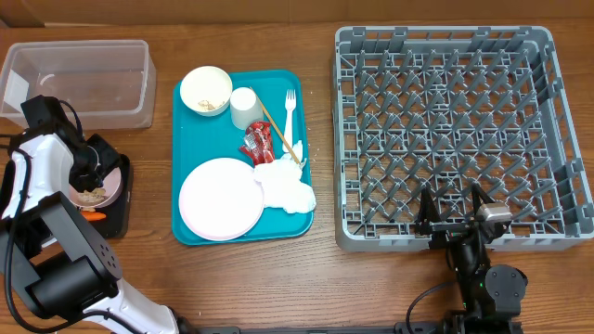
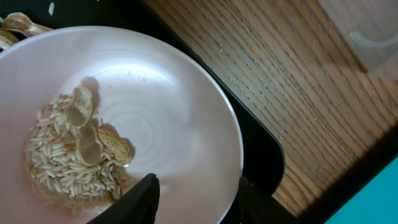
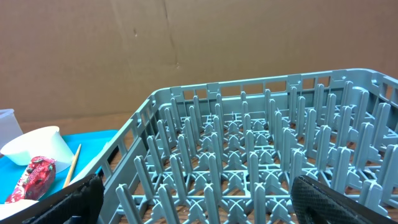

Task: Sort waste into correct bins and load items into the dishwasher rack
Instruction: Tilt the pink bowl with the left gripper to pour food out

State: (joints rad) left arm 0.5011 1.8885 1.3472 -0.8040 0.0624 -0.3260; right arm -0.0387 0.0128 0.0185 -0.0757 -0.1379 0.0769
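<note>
Left end effector [image 2: 198, 198] straddles the rim of the small white bowl [image 2: 161, 118], not yet pinching it; food scraps [image 2: 62, 162] just ahead inside, black tray [image 2: 266, 155] edge beside its outer finger, bare tabletop [image 2: 280, 68] beyond. Right end effector [image 3: 199, 205] gapes wide, empty, facing the dishwasher rack [image 3: 261, 83] wall

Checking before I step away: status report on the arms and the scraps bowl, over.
Left tool part open astride bowl rim, scraps inside, above black tray. Right tool open, empty, by rack. Nothing blocking.
</note>
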